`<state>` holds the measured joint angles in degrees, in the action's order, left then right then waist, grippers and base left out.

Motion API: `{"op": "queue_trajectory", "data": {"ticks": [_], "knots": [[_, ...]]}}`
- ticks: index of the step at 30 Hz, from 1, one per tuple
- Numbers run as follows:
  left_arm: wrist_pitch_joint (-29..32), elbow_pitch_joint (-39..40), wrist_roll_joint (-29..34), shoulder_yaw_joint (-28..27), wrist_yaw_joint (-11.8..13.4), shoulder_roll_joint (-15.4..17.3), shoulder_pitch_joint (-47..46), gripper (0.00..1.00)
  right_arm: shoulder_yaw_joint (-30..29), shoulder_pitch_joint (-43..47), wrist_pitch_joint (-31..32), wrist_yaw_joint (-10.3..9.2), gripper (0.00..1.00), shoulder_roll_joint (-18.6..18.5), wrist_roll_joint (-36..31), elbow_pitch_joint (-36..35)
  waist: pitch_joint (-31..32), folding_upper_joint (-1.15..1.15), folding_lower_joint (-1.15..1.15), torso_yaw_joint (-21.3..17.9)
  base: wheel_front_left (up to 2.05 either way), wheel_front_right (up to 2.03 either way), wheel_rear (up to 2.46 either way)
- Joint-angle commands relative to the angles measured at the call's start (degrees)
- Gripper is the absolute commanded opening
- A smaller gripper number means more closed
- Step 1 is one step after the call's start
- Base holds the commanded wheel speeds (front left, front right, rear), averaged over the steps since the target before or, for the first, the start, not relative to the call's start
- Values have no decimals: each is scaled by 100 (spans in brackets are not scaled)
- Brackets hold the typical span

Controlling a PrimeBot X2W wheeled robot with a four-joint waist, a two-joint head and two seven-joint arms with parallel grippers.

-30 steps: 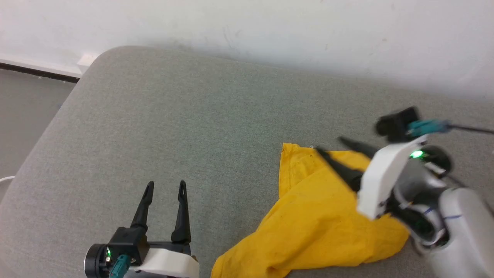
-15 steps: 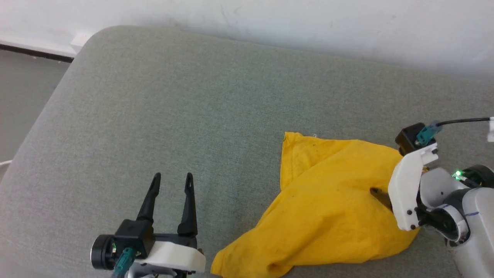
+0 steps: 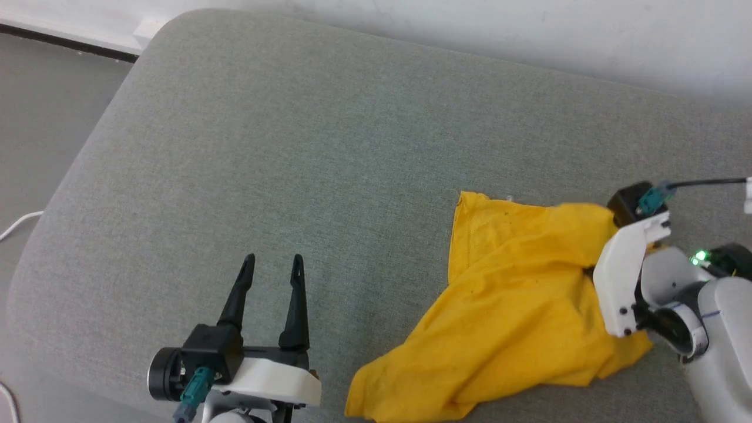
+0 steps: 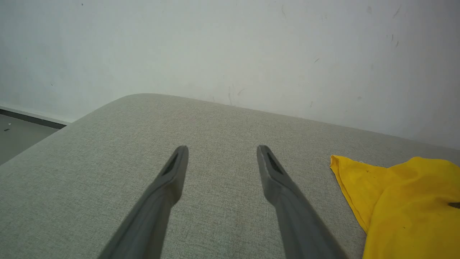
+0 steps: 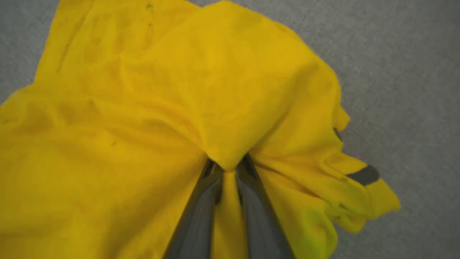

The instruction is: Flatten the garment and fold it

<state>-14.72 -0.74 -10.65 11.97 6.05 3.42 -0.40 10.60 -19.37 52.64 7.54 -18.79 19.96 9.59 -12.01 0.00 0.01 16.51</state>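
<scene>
Garment (image 3: 517,305) crumpled on grey cushion (image 3: 294,147), white wall (image 3: 529,23) behind.

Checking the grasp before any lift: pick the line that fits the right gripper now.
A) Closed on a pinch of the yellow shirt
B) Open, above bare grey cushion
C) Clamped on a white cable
A: in the right wrist view the right gripper has its two fingers drawn close together, with a bunched fold of the yellow shirt caught between them.
</scene>
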Motion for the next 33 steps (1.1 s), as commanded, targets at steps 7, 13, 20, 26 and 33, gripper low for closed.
{"op": "queue_trajectory", "data": {"ticks": [7,13,20,26,33], "knots": [[-28,-4,-34,-66,27,-39,-40,100,-587,-922,-973,-5,0,53,-351,-133,76,0,-1,-183,0,0,0],[-28,-25,-15,-59,-2,-45,-103,100,-497,-1587,-1813,-5,0,-216,-971,-157,104,0,-1,-294,0,0,0],[-28,-54,-25,-8,-25,-50,-114,100,667,-1122,-2396,-5,0,-357,-1135,-77,76,0,-1,-360,0,0,0],[-28,-57,-35,-2,-27,-52,-131,100,1767,2,-2270,-5,0,-319,-490,-478,9,0,-1,-363,0,0,0],[-28,-114,-26,-24,-35,-53,-120,100,2349,836,-1334,-5,100,-416,639,-1274,82,0,-1,-430,0,0,0]]}}
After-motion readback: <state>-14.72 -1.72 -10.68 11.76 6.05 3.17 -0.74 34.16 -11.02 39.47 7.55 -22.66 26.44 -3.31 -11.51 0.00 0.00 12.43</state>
